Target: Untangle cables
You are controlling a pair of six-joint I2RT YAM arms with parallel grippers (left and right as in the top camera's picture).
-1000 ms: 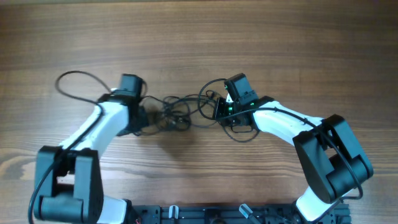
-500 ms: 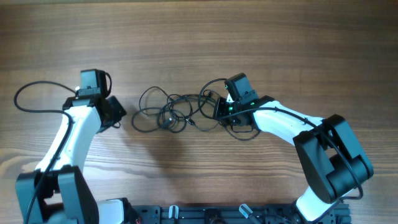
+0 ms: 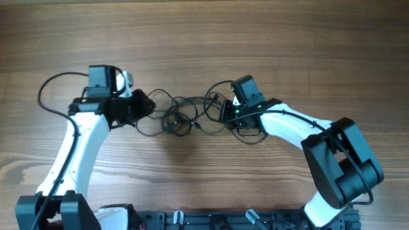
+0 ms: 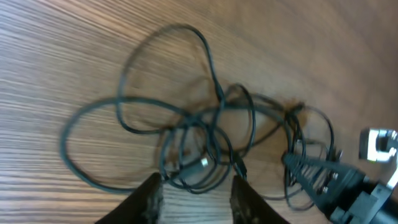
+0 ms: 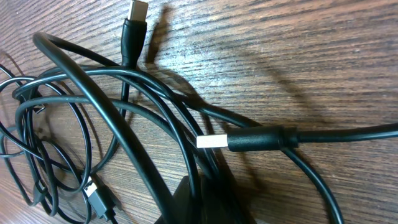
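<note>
The cables (image 3: 181, 115) lie as a tangle of thin black loops on the wooden table between my two grippers. My left gripper (image 3: 147, 105) stands open at the tangle's left edge. In the left wrist view its fingertips (image 4: 151, 198) have only bare wood between them, and the cables (image 4: 214, 115) lie just ahead. My right gripper (image 3: 225, 115) is at the tangle's right end, shut on cable strands. The right wrist view shows the cables (image 5: 261, 138) running into its closed jaws, with a silver plug (image 5: 210, 141) close above them.
A thicker black wire (image 3: 54, 86) from my left arm loops out to the left. Another loop (image 3: 250, 137) hangs below my right wrist. Both arm bases (image 3: 192, 220) sit at the table's near edge.
My left gripper let go of the tangle and pulled away to the left, spreading the loops. It has since come back to the tangle's left edge with its jaws opened. The right arm stayed still.
</note>
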